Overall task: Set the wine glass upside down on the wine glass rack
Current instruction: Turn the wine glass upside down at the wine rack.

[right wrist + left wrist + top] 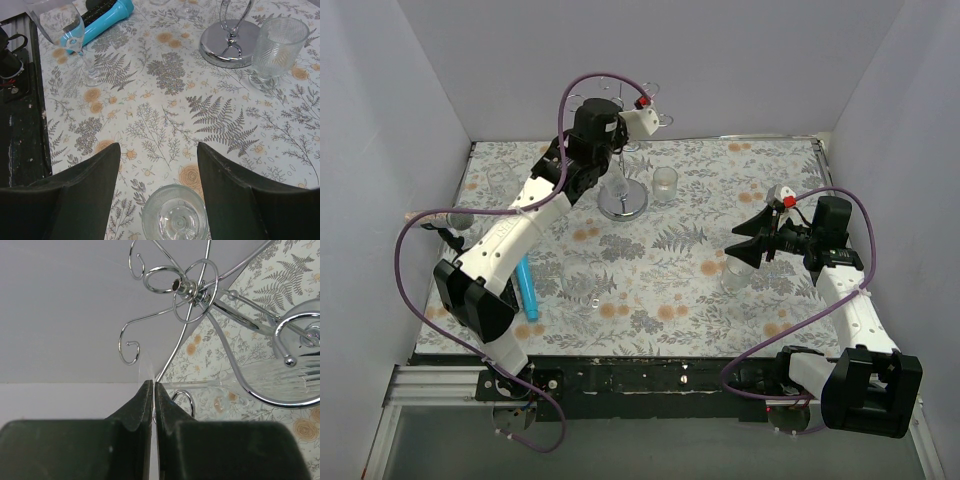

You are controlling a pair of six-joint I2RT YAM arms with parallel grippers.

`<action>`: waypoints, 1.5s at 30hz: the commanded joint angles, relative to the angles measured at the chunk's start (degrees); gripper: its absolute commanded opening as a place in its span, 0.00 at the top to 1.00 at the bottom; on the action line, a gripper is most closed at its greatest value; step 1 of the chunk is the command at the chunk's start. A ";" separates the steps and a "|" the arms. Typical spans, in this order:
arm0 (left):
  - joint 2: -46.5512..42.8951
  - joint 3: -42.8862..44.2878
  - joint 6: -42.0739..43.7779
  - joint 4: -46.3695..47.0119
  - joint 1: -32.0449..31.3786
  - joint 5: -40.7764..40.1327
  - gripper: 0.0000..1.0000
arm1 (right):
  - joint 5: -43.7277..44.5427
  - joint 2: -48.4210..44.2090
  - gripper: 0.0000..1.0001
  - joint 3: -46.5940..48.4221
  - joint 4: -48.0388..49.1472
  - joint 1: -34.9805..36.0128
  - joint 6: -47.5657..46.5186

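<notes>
The wine glass rack [623,204] stands at the back middle, with a round mirrored base, a thin pole and curled arms [187,287] on top. My left gripper [618,150] is up at those arms, its jaws nearly closed [152,384] on the thin foot of a clear wine glass [292,377]. The glass lies sideways in the left wrist view, stem towards the fingers, bowl beside a curved rack arm [280,401]. In the top view it hangs bowl-down [617,186] next to the pole. My right gripper [748,246] is open [159,150] and empty, above a ribbed glass [175,216].
A ribbed tumbler [665,184] stands right of the rack base [227,42] and also shows in the right wrist view [277,46]. A blue cylinder [528,288] and a wine glass [70,35] are at the front left. More glasses [500,180] stand along the left edge.
</notes>
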 commanded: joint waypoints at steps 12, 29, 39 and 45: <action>-3.56 -2.68 -0.33 1.94 1.40 -2.07 1.00 | -1.83 -1.00 0.29 1.04 0.28 -0.50 -0.85; -6.38 -4.44 0.02 2.02 1.49 -2.51 1.00 | -2.00 -0.92 0.29 0.78 0.63 -0.59 -0.67; -7.87 -5.58 -0.25 1.85 1.58 -3.04 1.00 | -2.00 -1.09 0.29 0.69 0.72 -0.68 -0.50; -9.01 -6.19 -1.04 1.15 1.58 -2.25 1.00 | -2.09 -1.00 0.29 0.60 1.07 -0.68 -0.23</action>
